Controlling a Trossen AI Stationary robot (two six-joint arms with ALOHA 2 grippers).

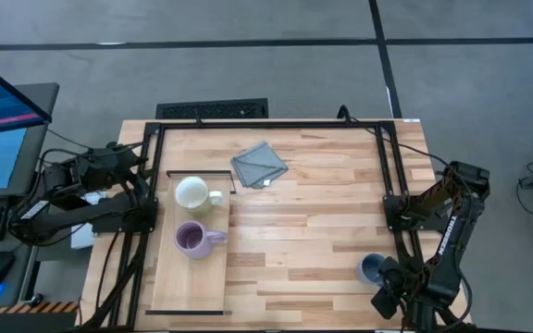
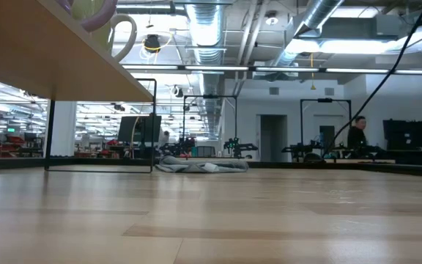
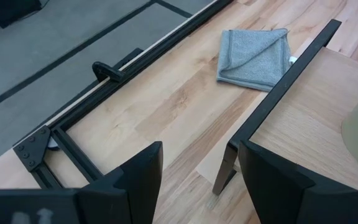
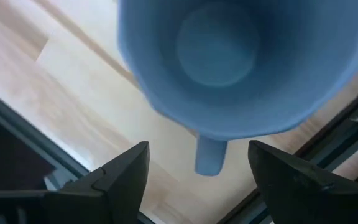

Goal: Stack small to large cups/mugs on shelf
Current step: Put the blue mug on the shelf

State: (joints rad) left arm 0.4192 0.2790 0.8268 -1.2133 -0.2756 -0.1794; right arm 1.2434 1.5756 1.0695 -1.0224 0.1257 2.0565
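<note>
Right gripper (image 4: pixel 197 171) hangs wide open right over the grey-blue mug (image 4: pixel 238 62), nothing grabbed yet. Next it'd have to drop and pinch the rim, I reckon; left gripper (image 3: pixel 197 180) waits open by the shelf (image 1: pixel 192 277).

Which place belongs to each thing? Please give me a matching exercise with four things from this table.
Things:
1. cream-white mug
2. purple mug
3. grey-blue mug
4. grey folded cloth

Places:
A. on the plank tabletop, near its far edge
B. on the shelf, nearer the table's front edge than the other mug there
C. on the tabletop, just ahead of the open right gripper
D. on the shelf, nearer the cloth

Pairs: 1-D, 2-B, 3-C, 4-A
</note>
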